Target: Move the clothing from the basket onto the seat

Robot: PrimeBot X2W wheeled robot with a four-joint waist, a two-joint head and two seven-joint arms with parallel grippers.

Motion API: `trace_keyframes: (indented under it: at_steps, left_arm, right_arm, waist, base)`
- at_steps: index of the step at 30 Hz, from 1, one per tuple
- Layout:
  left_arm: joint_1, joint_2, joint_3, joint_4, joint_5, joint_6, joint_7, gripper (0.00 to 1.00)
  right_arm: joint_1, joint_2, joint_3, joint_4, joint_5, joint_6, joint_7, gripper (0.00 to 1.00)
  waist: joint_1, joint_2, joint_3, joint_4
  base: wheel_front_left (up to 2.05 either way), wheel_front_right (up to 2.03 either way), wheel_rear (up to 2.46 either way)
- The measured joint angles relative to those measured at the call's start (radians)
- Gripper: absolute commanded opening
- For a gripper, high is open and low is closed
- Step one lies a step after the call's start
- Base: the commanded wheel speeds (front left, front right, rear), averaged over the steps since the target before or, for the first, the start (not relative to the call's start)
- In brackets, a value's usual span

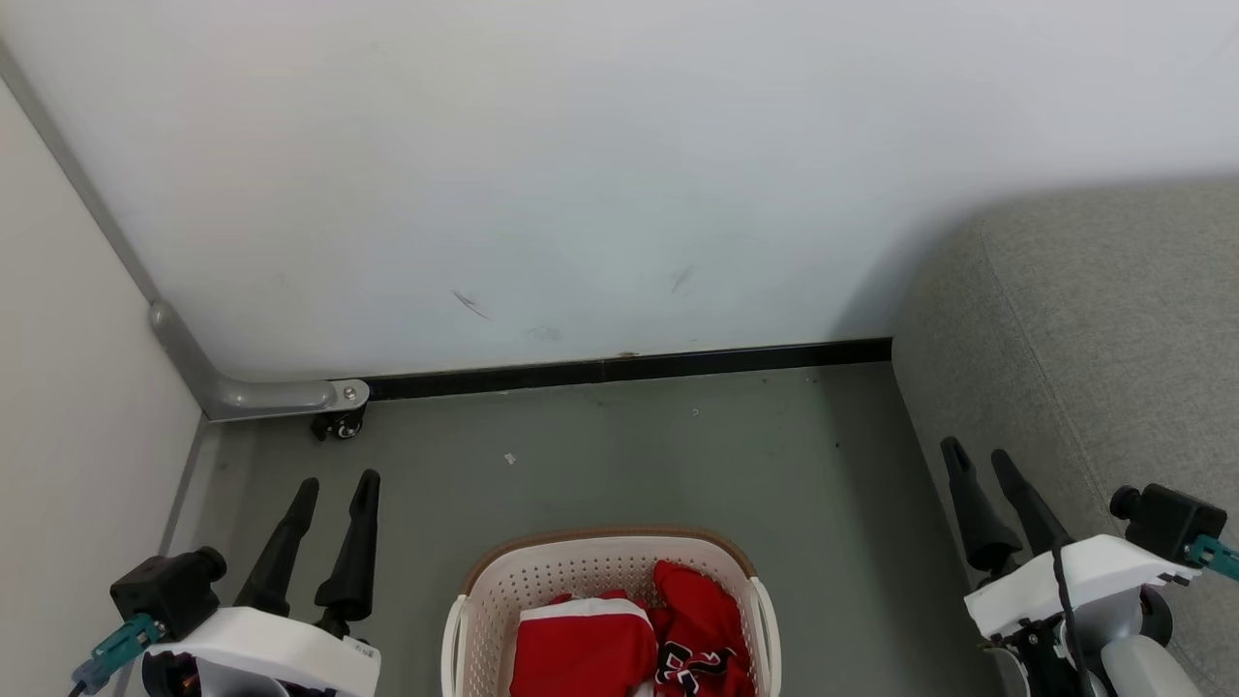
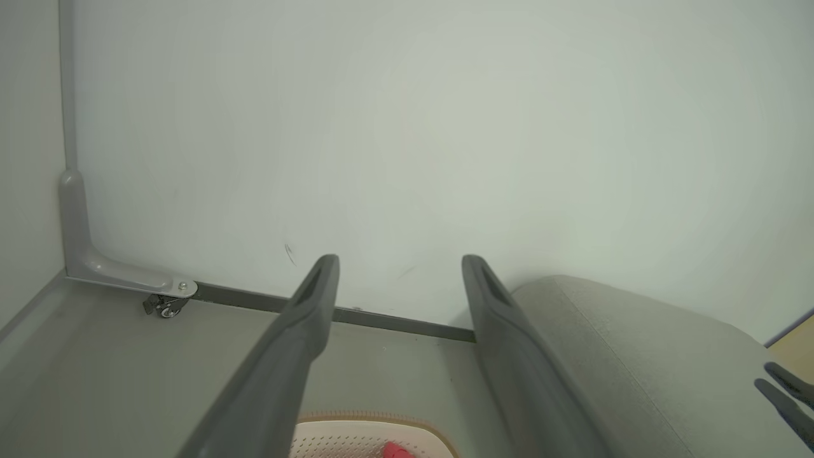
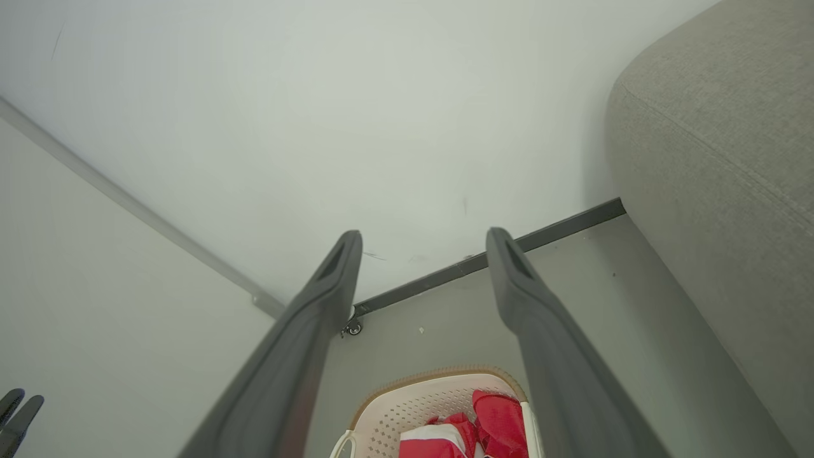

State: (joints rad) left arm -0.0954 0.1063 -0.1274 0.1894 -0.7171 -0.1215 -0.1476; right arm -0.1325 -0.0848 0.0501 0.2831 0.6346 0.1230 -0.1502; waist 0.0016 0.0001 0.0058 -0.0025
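Gaping empty: left gripper (image 1: 339, 481), right gripper (image 1: 977, 451).

A grey-green floor (image 1: 619, 455) carries a cream perforated basket (image 1: 600, 535) with a brown rim, a grey fabric sofa (image 1: 1094, 319) standing right of the basket, a black caster wheel (image 1: 339, 426) well beyond the basket's left side, and a tiny white scrap (image 1: 510, 458) just beyond the basket.
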Motion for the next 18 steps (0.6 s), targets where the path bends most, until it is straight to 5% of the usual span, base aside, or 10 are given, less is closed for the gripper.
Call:
trace_keyframes:
  at_steps: [18]
  left_arm:
    - [0.000,-0.030,0.007,-0.015,0.230,0.000,-0.066,1.00]
  right_arm:
    - [-0.038,0.000,0.032,-0.023,-0.278,0.000,-0.059,1.00]
  waist:
    - [-0.0009,0.0000,-0.002,-0.007]
  base:
    - [0.00,0.00,0.00]
